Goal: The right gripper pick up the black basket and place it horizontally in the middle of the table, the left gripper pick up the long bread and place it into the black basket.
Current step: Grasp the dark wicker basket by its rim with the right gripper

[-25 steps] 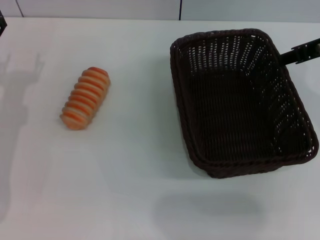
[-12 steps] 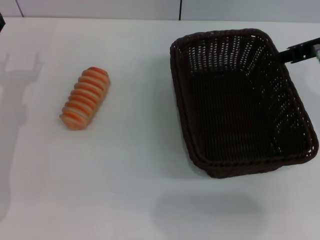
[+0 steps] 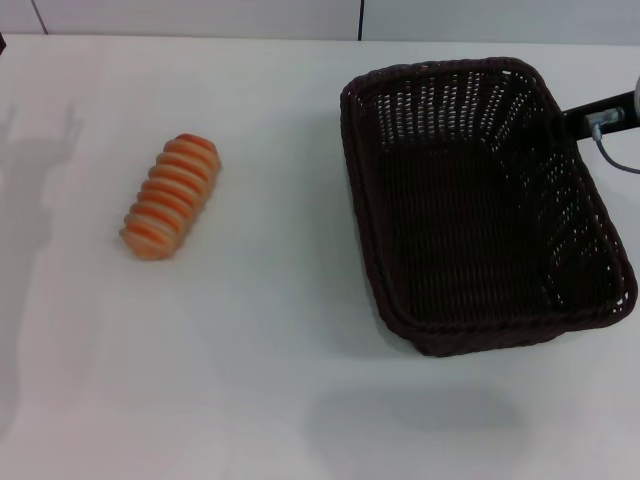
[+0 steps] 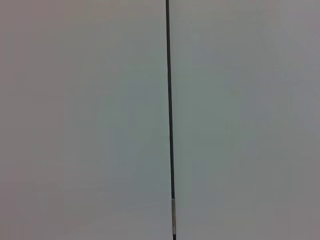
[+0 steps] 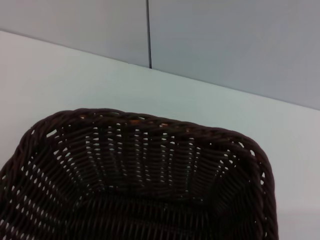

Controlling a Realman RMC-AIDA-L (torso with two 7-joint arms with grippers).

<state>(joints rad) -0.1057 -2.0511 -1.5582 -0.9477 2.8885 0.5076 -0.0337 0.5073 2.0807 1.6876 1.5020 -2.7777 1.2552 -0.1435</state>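
Here, the right pincer (image 3: pixel 598 112), grip state unclear, nears the black basket (image 3: pixel 480 200); no readable writing shows.

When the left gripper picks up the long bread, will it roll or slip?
The long bread is rounded and oblong, lying on the smooth white table, so a sideways nudge would probably roll it. Its crosswise ridges may give fingers some hold. It looks small beside the black basket, so it is likely light.

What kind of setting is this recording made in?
Probably a robot test bench, not a kitchen: a plain white tabletop before grey wall panels, holding only a striped orange-and-cream toy loaf and a dark woven wicker basket.
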